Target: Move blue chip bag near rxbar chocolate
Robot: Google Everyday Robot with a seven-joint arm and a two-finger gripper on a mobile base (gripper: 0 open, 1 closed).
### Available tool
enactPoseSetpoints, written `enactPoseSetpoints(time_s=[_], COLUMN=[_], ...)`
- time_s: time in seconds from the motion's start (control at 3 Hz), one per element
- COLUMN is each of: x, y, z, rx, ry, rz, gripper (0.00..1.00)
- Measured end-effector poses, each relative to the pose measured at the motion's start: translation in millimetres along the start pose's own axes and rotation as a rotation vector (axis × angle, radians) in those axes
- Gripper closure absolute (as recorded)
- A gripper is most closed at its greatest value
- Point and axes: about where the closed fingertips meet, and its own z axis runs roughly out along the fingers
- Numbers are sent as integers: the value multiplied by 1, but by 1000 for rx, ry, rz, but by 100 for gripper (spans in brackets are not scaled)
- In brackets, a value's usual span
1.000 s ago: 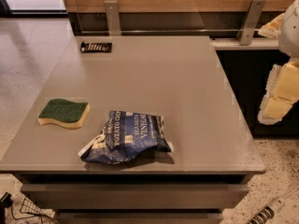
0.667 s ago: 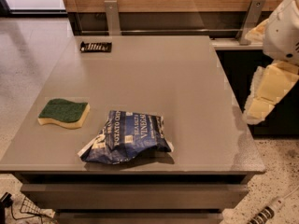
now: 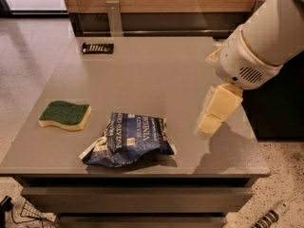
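Over the right part of the grey table (image 3: 156,70): one gripper (image 3: 209,125), cream-coloured, pointing down and to the left from the bulky white arm (image 3: 259,46) that comes in at the upper right corner. Spread apart. Nothing seen held in it; not touching any of the loose things. Its tip hangs well above the tabletop; dark shadow cast on the surface to its right. Near the front edge, left of the gripper and apart from it: one blue chip bag (image 3: 127,139), crumpled, lying flat, navy foil with white lettering facing up. At the far left corner of the table, well apart from the bag: one rxbar chocolate (image 3: 97,48), small, black, flat, with a row of pale letters. On the left side, near the bag but not touching it: one sponge (image 3: 65,115), yellow with a green top, green side up. Three loose things on the table in all, one of each kind. Behind the far edge: an upright metal post (image 3: 114,17) before a wooden wall panel.
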Motion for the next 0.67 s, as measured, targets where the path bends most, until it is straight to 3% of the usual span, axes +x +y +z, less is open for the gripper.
enactPoseSetpoints(time_s=[0.33,0.67], x=[-31,-54], y=[11,19], z=[33,85], rx=[-40,-112], ry=[-57,-42], rz=[-3,-5], gripper=[0,0])
